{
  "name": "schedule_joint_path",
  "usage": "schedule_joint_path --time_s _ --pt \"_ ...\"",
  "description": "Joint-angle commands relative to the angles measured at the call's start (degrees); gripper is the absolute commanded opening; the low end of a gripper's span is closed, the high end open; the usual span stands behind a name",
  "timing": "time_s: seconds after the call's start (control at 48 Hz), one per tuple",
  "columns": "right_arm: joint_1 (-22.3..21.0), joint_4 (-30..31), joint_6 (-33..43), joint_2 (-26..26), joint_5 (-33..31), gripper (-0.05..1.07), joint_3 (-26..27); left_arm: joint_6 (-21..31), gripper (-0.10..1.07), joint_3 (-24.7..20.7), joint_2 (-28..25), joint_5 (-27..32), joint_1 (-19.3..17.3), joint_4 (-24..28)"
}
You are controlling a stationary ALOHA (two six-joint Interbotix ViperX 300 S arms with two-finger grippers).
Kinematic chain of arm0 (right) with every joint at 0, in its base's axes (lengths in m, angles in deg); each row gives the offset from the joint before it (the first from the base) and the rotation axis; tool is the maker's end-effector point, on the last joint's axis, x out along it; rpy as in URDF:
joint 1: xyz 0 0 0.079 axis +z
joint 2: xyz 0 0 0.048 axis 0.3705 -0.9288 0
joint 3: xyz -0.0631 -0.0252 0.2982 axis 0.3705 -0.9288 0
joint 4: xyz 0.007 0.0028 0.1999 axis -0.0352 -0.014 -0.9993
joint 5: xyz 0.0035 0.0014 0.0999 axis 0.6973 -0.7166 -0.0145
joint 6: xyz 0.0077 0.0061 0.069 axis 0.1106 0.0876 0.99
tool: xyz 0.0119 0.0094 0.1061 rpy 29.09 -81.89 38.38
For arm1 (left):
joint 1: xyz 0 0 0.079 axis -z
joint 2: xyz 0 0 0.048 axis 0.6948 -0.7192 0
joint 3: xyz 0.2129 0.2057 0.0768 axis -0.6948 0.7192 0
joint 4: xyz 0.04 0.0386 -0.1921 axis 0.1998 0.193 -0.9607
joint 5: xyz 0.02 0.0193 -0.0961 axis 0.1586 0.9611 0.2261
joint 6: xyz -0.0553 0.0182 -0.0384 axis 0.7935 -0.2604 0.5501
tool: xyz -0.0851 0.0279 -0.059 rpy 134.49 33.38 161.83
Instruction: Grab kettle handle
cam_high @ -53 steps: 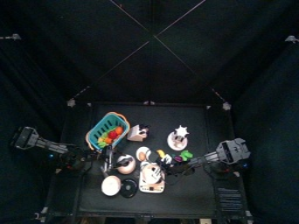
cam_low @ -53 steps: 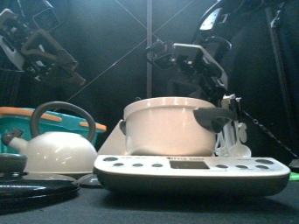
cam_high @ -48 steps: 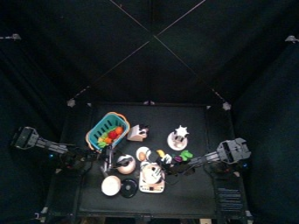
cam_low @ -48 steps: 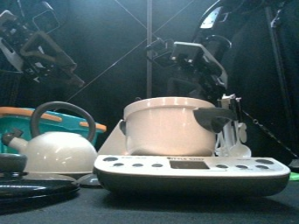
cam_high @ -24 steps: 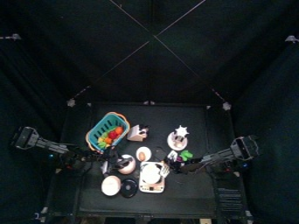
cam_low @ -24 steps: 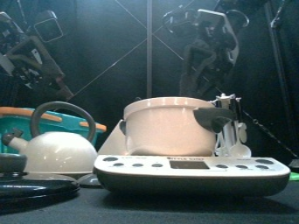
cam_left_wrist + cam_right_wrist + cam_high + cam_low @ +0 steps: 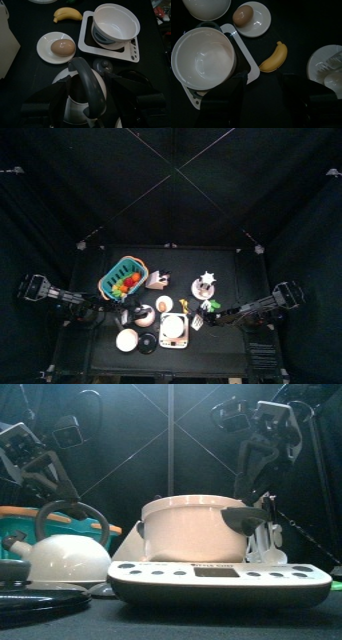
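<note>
Two arms, and the left one sat right over the kettle.

Largest, the stove (image 7: 221, 580) stood at the front with the white pot (image 7: 198, 527) on it; the kettle (image 7: 62, 554) stood beside the stove toward the left arm, its dark handle (image 7: 88, 85) arching over the white body. From the wrist, the left gripper (image 7: 90, 106) had its jaws spread either side of that handle, holding nothing, the handle's long axis running straight between them. The right gripper (image 7: 264, 97), open and empty, hung beside the pot, farther off. An egg (image 7: 63, 47) lay beyond the kettle. No legible writing showed anywhere.
</note>
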Motion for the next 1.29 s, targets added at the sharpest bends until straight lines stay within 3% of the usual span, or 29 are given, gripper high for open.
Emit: schedule_joint_path --time_s 0.0,0.229,0.562,0.979,1.271 --pt "0.09 0.35 0.09 1.67 0.18 0.85 0.35 -0.09 0.89 -1.14 -0.18 2.02 -0.62 0.09" --pt "0.09 0.35 0.09 1.67 0.26 0.85 -0.18 -0.09 0.84 -1.41 -0.53 3.08 -1.05 0.18" --pt "0.09 0.18 0.0 1.67 0.79 0.85 -0.97 -0.09 0.54 -1.85 -0.18 3.6 -1.93 0.18" --pt "0.0 0.7 -0.18 1.67 0.88 0.85 -1.23 -0.09 0.54 -5.36 4.83 8.0 -1.93 0.79" --pt "0.09 0.97 -0.53 2.29 0.88 0.85 -1.32 -0.18 0.54 -6.59 5.27 8.09 -2.02 1.32"
